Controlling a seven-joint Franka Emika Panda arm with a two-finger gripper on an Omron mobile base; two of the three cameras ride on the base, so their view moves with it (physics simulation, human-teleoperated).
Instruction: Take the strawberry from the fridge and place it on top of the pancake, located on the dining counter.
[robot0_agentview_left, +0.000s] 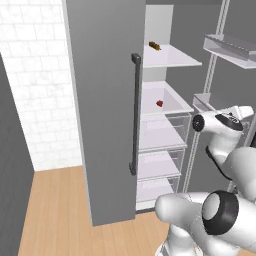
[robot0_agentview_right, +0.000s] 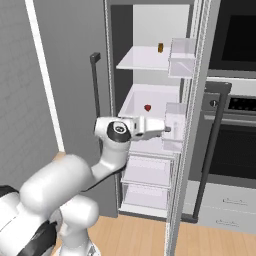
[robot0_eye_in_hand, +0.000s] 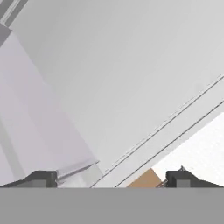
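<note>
The fridge (robot0_agentview_left: 102, 100) stands with its right door swung open, and white shelves and clear bins show inside. A tiny red strawberry (robot0_agentview_left: 159, 103) lies on the middle white shelf (robot0_agentview_right: 148, 107). My gripper (robot0_agentview_right: 167, 129) hangs in front of the shelves, lower than the strawberry and a little to its right, close to the open door's bins. In the hand view its fingertips (robot0_eye_in_hand: 41, 178) stand far apart with nothing between them, so the gripper (robot0_eye_in_hand: 113, 179) is open and faces pale fridge surfaces. The pancake and the dining counter are out of view.
A small brown-and-orange item (robot0_agentview_left: 155, 46) sits on the top shelf (robot0_agentview_right: 160, 47). Clear door bins (robot0_agentview_right: 176, 120) jut out from the open right door. Black-windowed wall ovens (robot0_agentview_right: 235, 100) stand to the right. The closed left door's dark handle (robot0_agentview_left: 135, 115) is on the left.
</note>
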